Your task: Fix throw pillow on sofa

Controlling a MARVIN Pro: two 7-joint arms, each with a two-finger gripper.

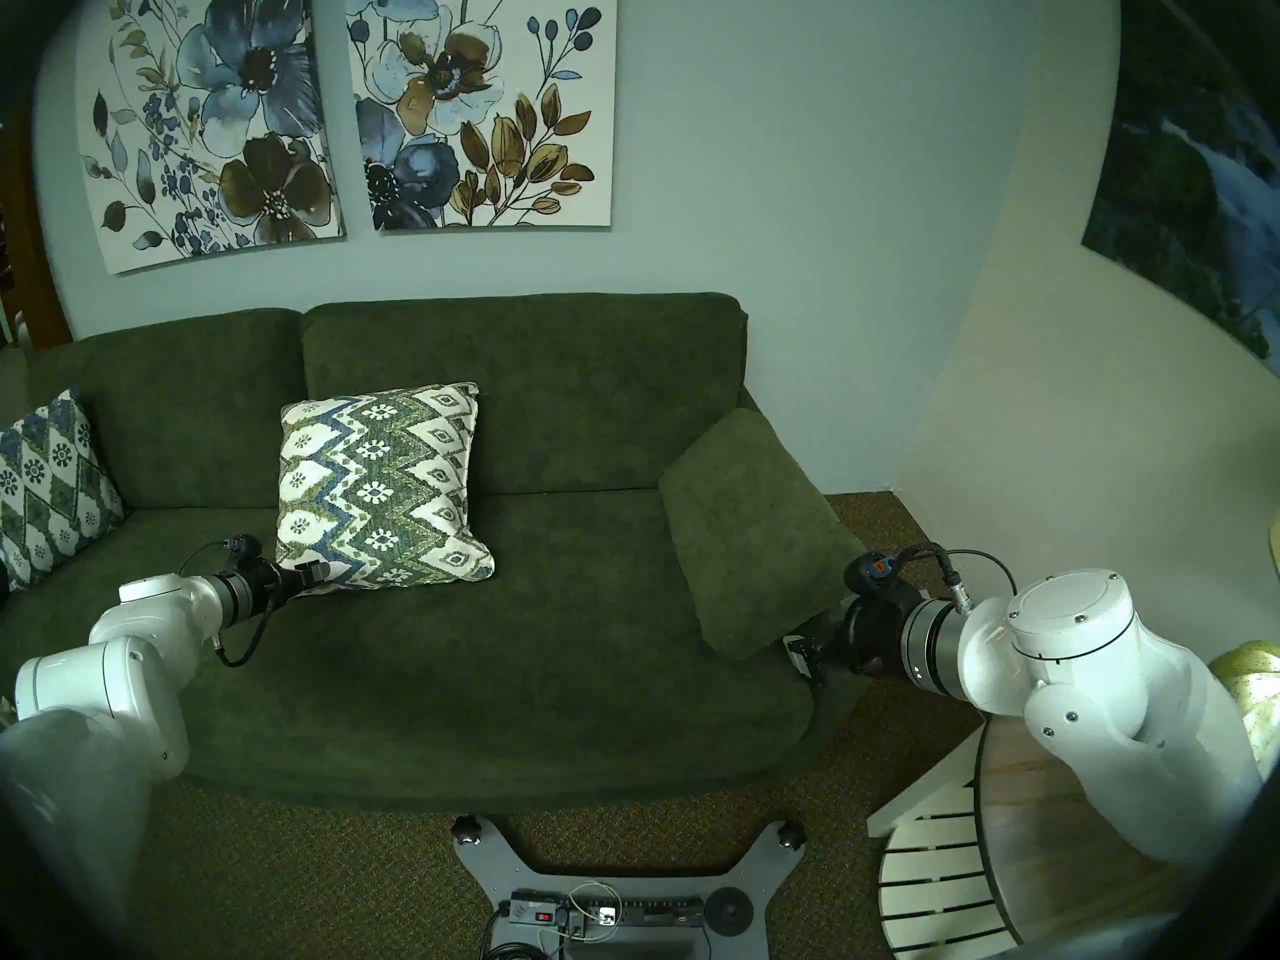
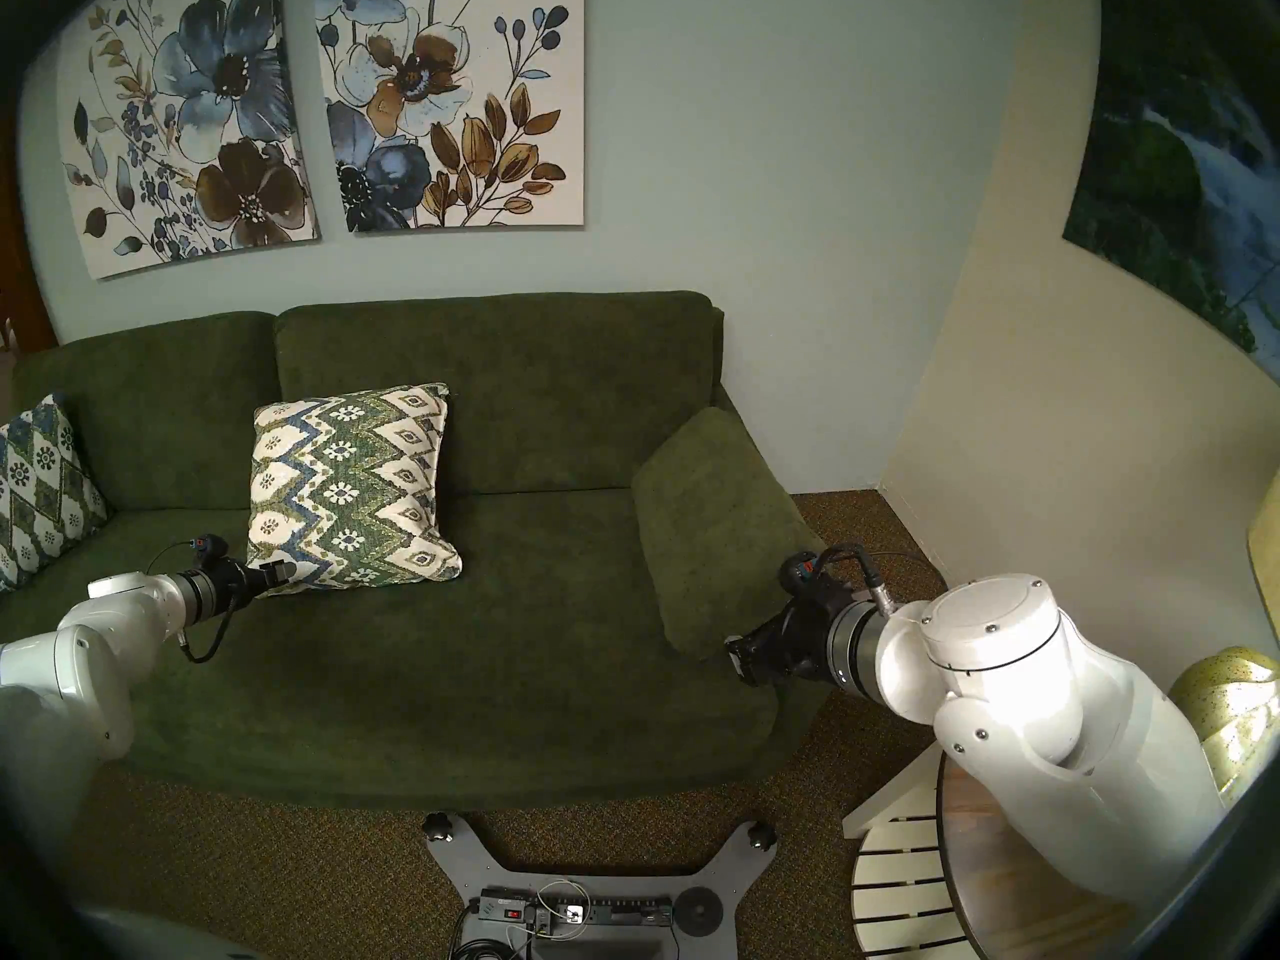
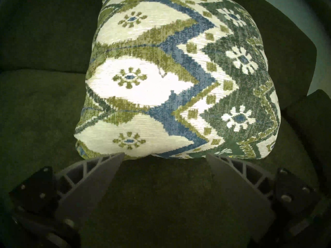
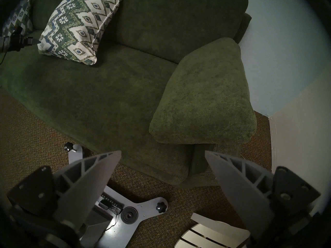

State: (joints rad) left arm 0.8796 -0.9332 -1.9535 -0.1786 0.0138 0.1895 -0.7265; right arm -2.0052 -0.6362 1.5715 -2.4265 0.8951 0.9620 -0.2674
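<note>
My left gripper (image 3: 163, 155), fingers spread and empty, sits just before the throw pillow (image 1: 381, 484), which leans upright against the sofa (image 1: 485, 661) backrest mid-seat. My right gripper (image 4: 163, 152) hangs spread near the green cushion (image 1: 751, 529).

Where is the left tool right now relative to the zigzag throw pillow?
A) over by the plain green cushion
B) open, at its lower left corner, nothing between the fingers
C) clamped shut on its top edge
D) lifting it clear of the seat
B: in the left wrist view the left tool stands open just short of the throw pillow, which leans on the sofa back.
</note>
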